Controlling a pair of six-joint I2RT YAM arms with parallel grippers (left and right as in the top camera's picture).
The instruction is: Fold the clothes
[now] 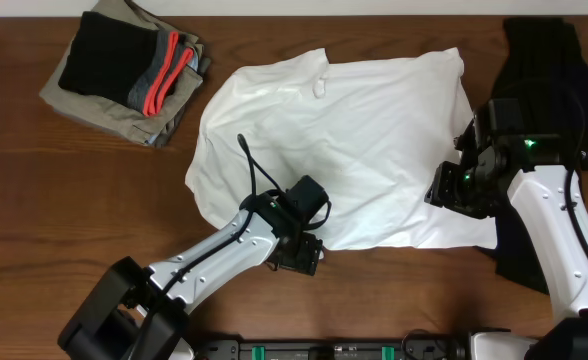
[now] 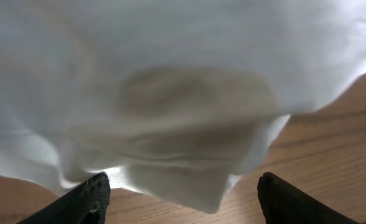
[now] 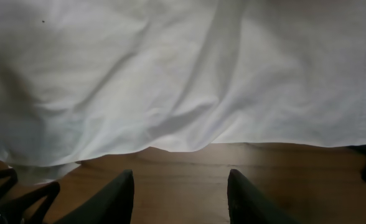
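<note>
A large white T-shirt [image 1: 344,140] lies crumpled in the middle of the wooden table, its print hidden. My left gripper [image 1: 299,252] is open and empty at the shirt's near edge. In the left wrist view the white cloth [image 2: 170,93] hangs just ahead of the spread fingers [image 2: 183,199], a fold drooping between them. My right gripper [image 1: 452,188] is open and empty at the shirt's right edge. In the right wrist view the white cloth [image 3: 183,68] lies just beyond the fingers [image 3: 182,196], which are over bare wood.
A folded pile of garments [image 1: 124,70], olive, black and grey with red trim, sits at the back left. A dark garment [image 1: 544,70] lies at the right edge, partly under the right arm. The table's near edge runs below the arm bases.
</note>
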